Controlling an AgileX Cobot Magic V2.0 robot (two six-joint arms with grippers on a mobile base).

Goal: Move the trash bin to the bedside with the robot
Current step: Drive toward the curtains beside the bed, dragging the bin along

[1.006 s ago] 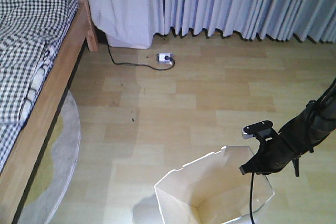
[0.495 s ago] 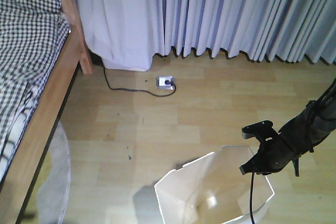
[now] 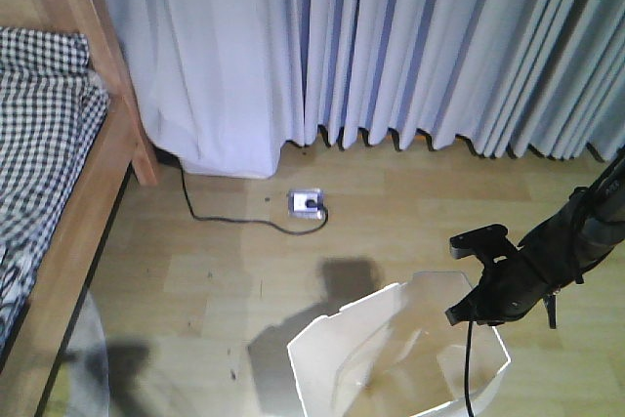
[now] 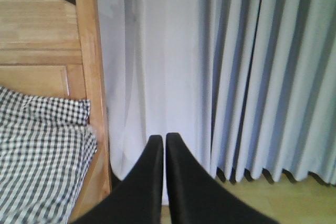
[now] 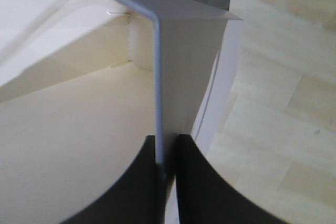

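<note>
The white trash bin (image 3: 391, 358) stands at the bottom of the front view, its cream inside showing. My right gripper (image 3: 467, 312) is shut on the bin's right rim, and the black arm rises to the right. The right wrist view shows the thin wall (image 5: 157, 77) pinched between the two black fingers of my right gripper (image 5: 167, 139). The bed (image 3: 59, 192), with its wooden frame and checked bedding, lies along the left edge. My left gripper (image 4: 164, 138) is shut on nothing and points at the curtain beside the bed's headboard post (image 4: 92, 77).
Pale blue curtains (image 3: 391, 46) hang across the back wall. A white power socket (image 3: 306, 203) lies on the wooden floor below them, its black cable (image 3: 225, 214) running toward the bed. A grey rug edge (image 3: 83, 358) shows at bottom left.
The whole scene has slid down and left in the front view: bed, socket and curtains appear nearer. The bin and right gripper keep their place in the frame. A shadow now falls behind the bin.
</note>
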